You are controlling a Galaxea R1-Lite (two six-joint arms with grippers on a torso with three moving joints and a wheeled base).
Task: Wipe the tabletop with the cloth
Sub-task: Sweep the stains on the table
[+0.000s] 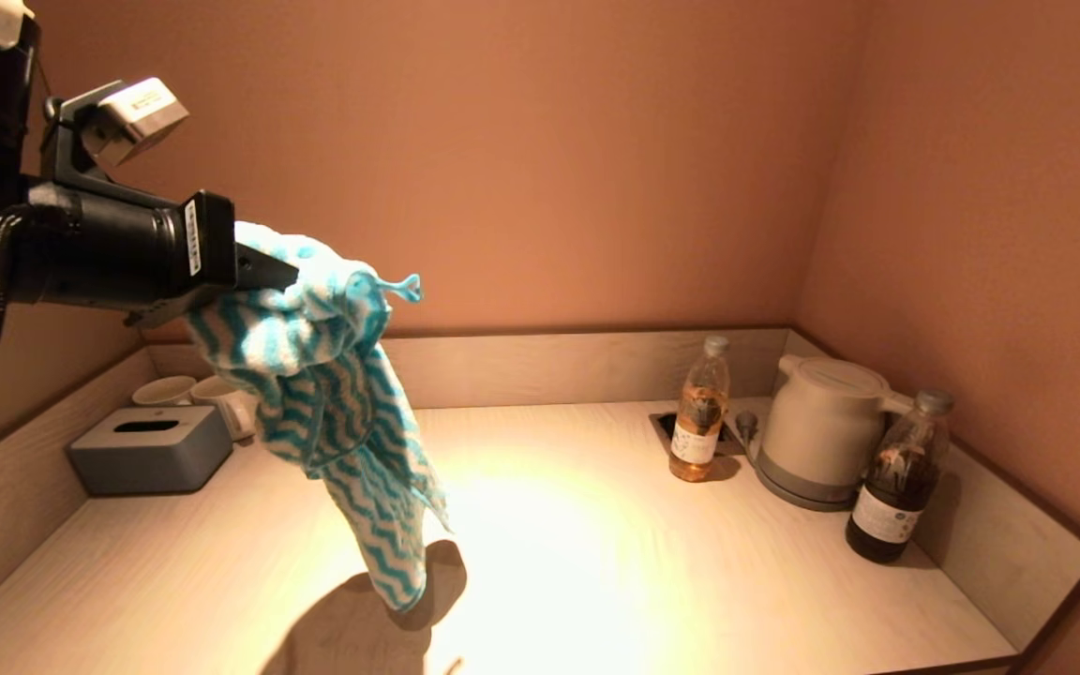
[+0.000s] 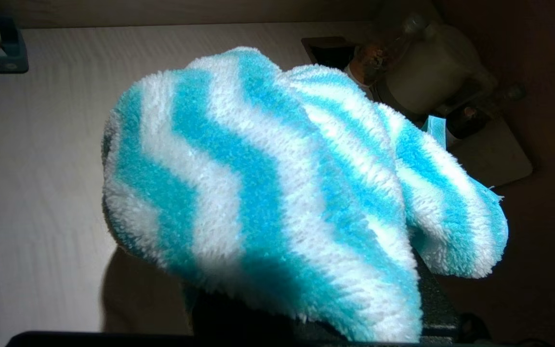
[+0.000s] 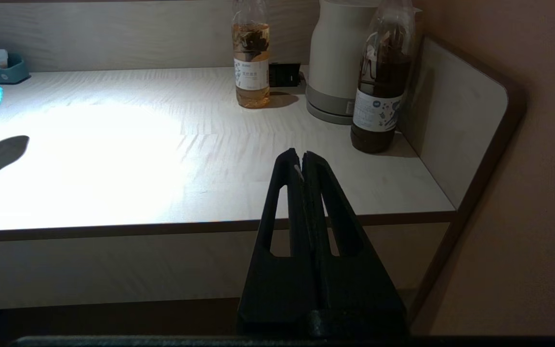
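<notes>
A fluffy cloth (image 1: 334, 403) with turquoise and white zigzag stripes hangs from my left gripper (image 1: 263, 272), which is shut on it high above the left part of the pale wooden tabletop (image 1: 596, 562). The cloth's lower end dangles just above the table. In the left wrist view the cloth (image 2: 282, 193) fills the middle of the picture and hides the fingers. My right gripper (image 3: 301, 156) is shut and empty, parked below and in front of the table's front edge; it is out of the head view.
A grey tissue box (image 1: 151, 450) and two white cups (image 1: 193, 392) stand at the back left. An amber bottle (image 1: 699, 412), a white kettle (image 1: 821, 427) and a dark bottle (image 1: 898, 478) stand at the back right. Low walls border three sides.
</notes>
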